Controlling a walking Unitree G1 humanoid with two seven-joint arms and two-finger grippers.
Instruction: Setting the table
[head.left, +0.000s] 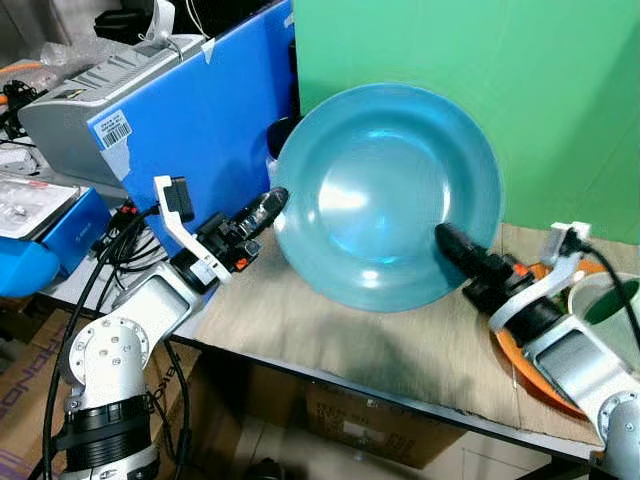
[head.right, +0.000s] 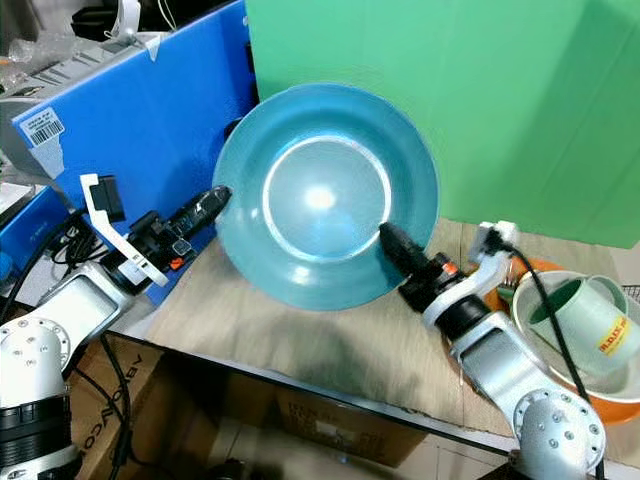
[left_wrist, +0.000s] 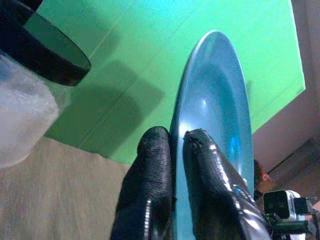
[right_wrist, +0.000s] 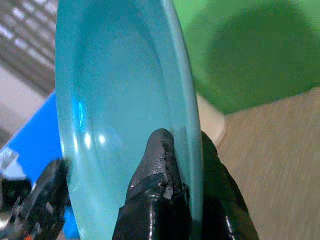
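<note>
A large translucent blue plate (head.left: 385, 195) is held up on edge above the cardboard-covered table (head.left: 330, 330), its face tilted toward me. My left gripper (head.left: 275, 200) is shut on the plate's left rim; in the left wrist view its fingers (left_wrist: 155, 170) pinch the rim of the plate (left_wrist: 220, 100). My right gripper (head.left: 445, 238) is shut on the lower right rim. In the right wrist view, one finger (right_wrist: 160, 170) lies on the plate's (right_wrist: 115, 90) inner face and the other sits behind the rim.
A green board (head.left: 540, 80) stands behind the plate and a blue box (head.left: 200, 120) to its left. At the right, an orange dish (head.right: 600, 400) holds a white bowl with a green-lined mug (head.right: 590, 320). A clear jar (left_wrist: 20, 115) stands near the left gripper.
</note>
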